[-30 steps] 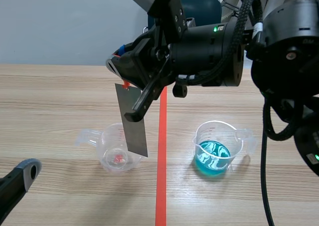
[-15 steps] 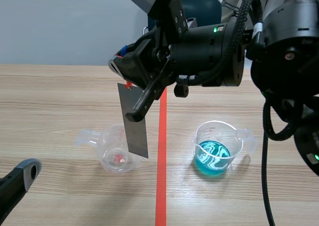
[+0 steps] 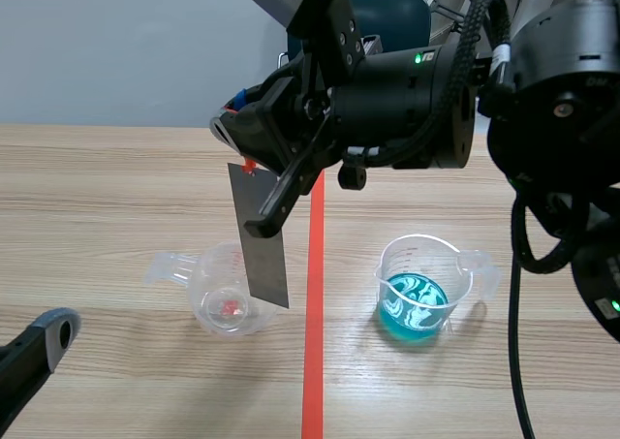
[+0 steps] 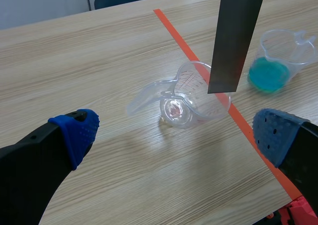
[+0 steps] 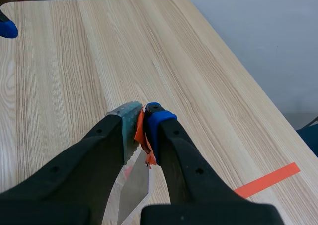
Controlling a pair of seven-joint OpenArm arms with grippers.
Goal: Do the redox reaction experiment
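The right arm point(image 3: 417, 90) has a black cylindrical housing, a green lamp point(image 3: 419, 56) at its 12 o'clock, and a braided black cable point(image 3: 481, 42). The left end effector point(image 4: 177, 133) has black fingers point(image 4: 30, 160) with blue dotted pads point(image 4: 79, 130).

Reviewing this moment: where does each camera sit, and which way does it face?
Scene view: between the arms, facing across the table; the right arm comes in high, right gripper shut on a metal strip.
Left wrist view: on the left arm, looking forward and down; the open left gripper frames a clear cup and a blue-liquid cup.
Right wrist view: on the right arm, looking down past its shut fingers at the tabletop.
Shared: scene and left wrist views show the metal strip, both cups and the orange tape line.
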